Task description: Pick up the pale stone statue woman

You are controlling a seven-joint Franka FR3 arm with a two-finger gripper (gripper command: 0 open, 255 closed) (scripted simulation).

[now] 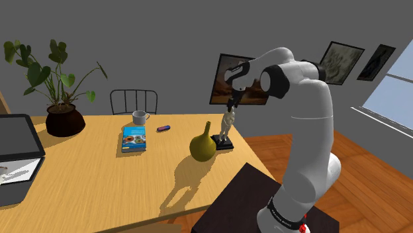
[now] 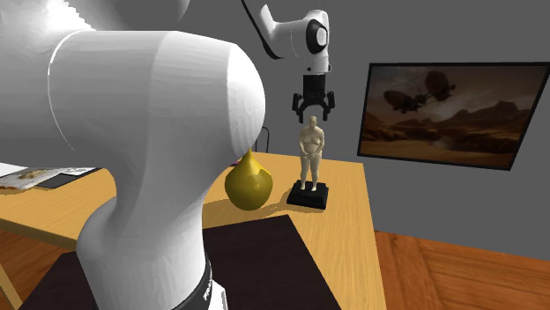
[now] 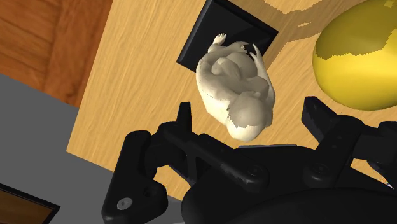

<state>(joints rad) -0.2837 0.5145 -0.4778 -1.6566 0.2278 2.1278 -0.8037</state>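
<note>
Atop black plinth (image 2: 308, 195) on table (image 2: 353, 189): pale statue woman (image 2: 310, 154), upright, long axis vertical. Straight above same plinth, just over the head: pincer (image 2: 313, 116), spread, touching nothing. Beside plinth: yellow vase (image 2: 247, 185). Judged next: plain vertical descent, closing about head or shoulders.

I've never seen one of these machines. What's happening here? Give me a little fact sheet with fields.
target: pale statue of a woman, upright on a black base
arm: end effector open, just above the statue's head, fingers either side, not gripping
neighbour: yellow gourd-shaped vase beside the base
surface: wooden table
status: statue not yet picked up
</note>
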